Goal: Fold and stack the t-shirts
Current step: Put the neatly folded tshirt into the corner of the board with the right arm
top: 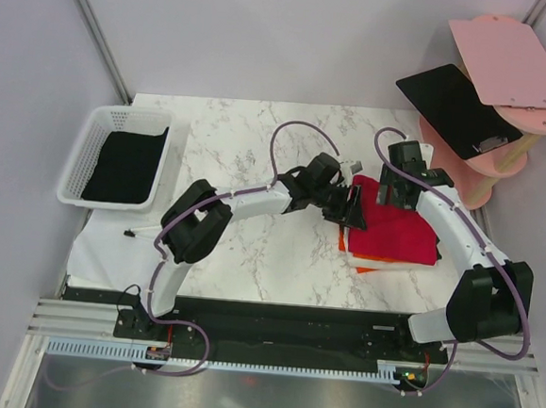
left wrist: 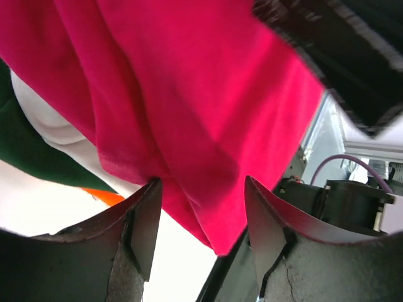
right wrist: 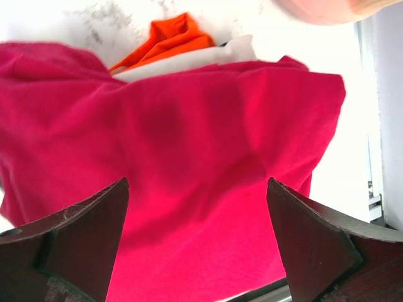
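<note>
A folded crimson red t-shirt (top: pixel 398 235) lies on top of a stack at the table's right side, over an orange-red shirt (top: pixel 367 266) and a white layer. My left gripper (top: pixel 353 207) is open at the red shirt's left edge; in the left wrist view (left wrist: pixel 201 189) a corner of the red cloth (left wrist: pixel 189 94) hangs between the spread jaws, ungripped. My right gripper (top: pixel 399 190) is open at the shirt's far edge; in the right wrist view (right wrist: pixel 198 189) its wide jaws hover over the red cloth (right wrist: pixel 189 145). A black shirt (top: pixel 125 164) lies in the basket.
The white mesh basket (top: pixel 83 156) stands at the left. A pink tiered stand (top: pixel 490 155) at the back right carries a black board (top: pixel 451 105) and a pink board (top: pixel 512 57). The orange shirt (right wrist: pixel 170 34) and a dark green cloth (left wrist: pixel 25 151) peek from the stack.
</note>
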